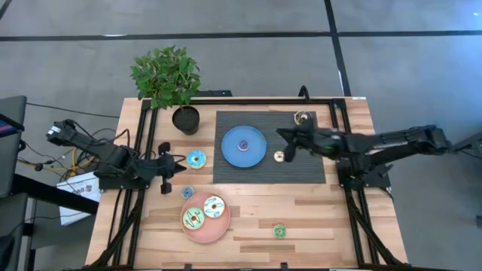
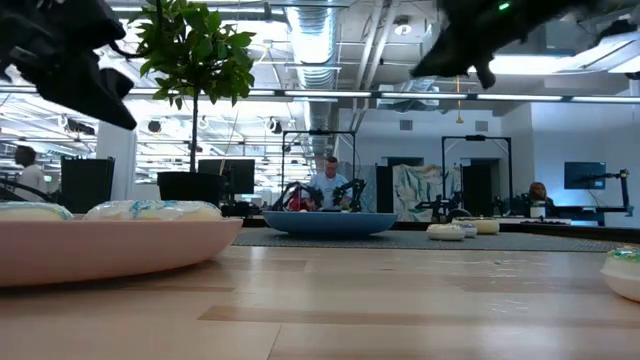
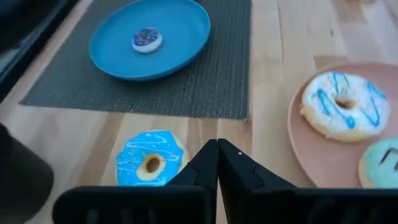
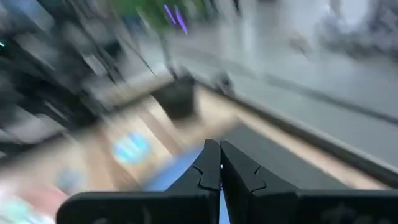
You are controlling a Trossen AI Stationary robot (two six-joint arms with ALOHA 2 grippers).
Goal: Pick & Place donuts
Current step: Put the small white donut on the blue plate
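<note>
My left gripper [image 1: 179,161] [image 3: 217,149] is shut and hovers by the table's left side, just left of the light blue donut [image 1: 196,159] [image 3: 149,165], which lies flat on the wood. My right gripper [image 1: 285,136] [image 4: 219,163] is shut, raised over the dark mat near the cream mini donut [image 1: 279,156] [image 2: 447,231]. The purple mini [image 1: 243,144] [image 3: 147,40] lies on the blue plate [image 1: 256,154]. The white donut [image 1: 214,206] [image 3: 342,106] and green donut [image 1: 193,219] lie on the pink plate [image 1: 215,235]. The blue mini [image 1: 187,192] and green mini [image 1: 279,230] rest on the wood. A light tan donut [image 1: 303,117] lies at the mat's far edge.
A potted plant [image 1: 167,75] stands at the far left corner, its pot [image 1: 186,119] close to the mat [image 1: 309,169]. Black frame rails run along the left and right table sides. Bare wood lies along the near edge, right of the pink plate.
</note>
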